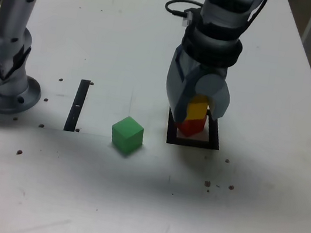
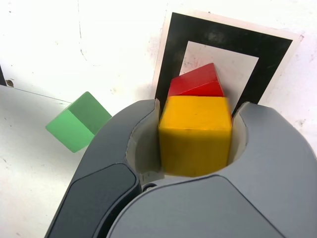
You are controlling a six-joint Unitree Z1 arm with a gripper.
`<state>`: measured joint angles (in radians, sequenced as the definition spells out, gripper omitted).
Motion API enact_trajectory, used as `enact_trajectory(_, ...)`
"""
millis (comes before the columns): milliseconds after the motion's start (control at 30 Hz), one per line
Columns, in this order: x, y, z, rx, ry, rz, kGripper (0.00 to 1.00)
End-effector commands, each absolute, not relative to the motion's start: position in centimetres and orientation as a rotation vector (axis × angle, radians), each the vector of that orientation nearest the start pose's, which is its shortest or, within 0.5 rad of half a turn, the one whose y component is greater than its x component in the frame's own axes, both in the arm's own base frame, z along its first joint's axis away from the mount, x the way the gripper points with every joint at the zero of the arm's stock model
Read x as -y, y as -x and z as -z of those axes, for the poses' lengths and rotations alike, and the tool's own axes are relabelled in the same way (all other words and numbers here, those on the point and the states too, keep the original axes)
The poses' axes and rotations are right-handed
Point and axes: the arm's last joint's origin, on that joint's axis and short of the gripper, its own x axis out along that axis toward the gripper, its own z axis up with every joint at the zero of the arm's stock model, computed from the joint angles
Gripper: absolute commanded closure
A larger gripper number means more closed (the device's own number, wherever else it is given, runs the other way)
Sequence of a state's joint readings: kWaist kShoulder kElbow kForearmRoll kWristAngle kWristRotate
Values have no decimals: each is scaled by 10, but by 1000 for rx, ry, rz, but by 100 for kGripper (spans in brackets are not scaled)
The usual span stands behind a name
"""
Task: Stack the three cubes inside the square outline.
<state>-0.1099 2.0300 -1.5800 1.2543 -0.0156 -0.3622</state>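
Note:
The yellow cube point(image 1: 197, 108) point(image 2: 195, 136) sits on top of the red cube point(image 1: 191, 126) point(image 2: 198, 84), which stands inside the square outline point(image 1: 193, 142) point(image 2: 171, 49). My gripper point(image 1: 197, 114) point(image 2: 195, 106) comes down from above, and its grey jaws hug the yellow cube on both sides. The red cube is turned a little under the yellow one. The green cube point(image 1: 127, 135) point(image 2: 78, 121) rests alone on the white table, to the exterior view's left of the outline.
A narrow black strip point(image 1: 77, 105) lies flat to the exterior view's left of the green cube. The arm's silver base point(image 1: 3, 69) stands at the far left. A black cable point(image 1: 176, 7) loops behind the wrist. Small dark specks dot the tabletop.

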Motion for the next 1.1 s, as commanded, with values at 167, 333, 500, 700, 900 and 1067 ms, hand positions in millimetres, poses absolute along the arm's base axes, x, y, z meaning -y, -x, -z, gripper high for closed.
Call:
enact_trajectory(167, 40, -359, -254, -1697, 185, -212, 1)
enact_trajectory(333, 40, -357, -257, -1701, 180, -215, 1)
enact_trajectory(500, 42, -351, -273, -1670, 156, -217, 1)
enact_trajectory(700, 47, -335, -310, -1615, 50, -151, 1)
enact_trajectory(900, 50, -300, -327, -1633, -17, -102, 1)
enact_trajectory(1067, 58, -270, -335, -1621, -72, -39, 1)
